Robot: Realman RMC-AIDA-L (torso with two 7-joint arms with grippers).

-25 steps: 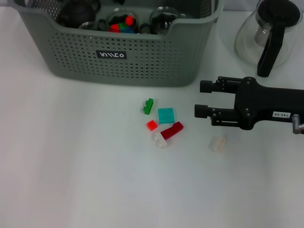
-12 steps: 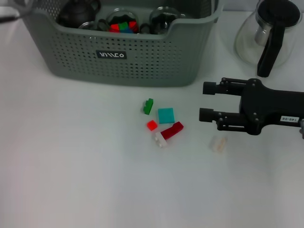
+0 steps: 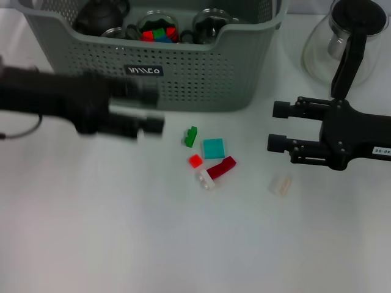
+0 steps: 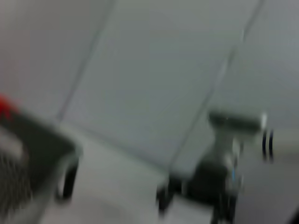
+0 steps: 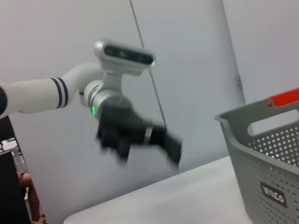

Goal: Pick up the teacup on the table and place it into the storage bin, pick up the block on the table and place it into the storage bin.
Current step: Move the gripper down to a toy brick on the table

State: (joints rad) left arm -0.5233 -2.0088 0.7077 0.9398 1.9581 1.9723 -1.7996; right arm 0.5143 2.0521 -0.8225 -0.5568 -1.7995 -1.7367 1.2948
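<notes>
- The right claw (image 3: 275, 127) hovers over the tabletop (image 3: 122, 232) on the right, fingers spread, holding nothing.
- The left claw (image 3: 154, 108) is blurred, in front of the storage bin's front wall, its fingers spread.
- Nearest lies a clear block (image 3: 281, 184), alone, below the right claw.
- Between the claws sits a cluster of five blocks: another clear one (image 3: 206, 179), dark red (image 3: 221, 167), bright red (image 3: 195, 160), teal (image 3: 214, 148), green (image 3: 192, 137).
- The near tabletop offers wide bare room.
- The storage bin (image 3: 183, 79) stands at the far edge, holding a dark teapot (image 3: 98, 15), two glass cups (image 3: 211, 21) and coloured blocks (image 3: 157, 33).
- A glass carafe (image 3: 345, 43) stands far right.
</notes>
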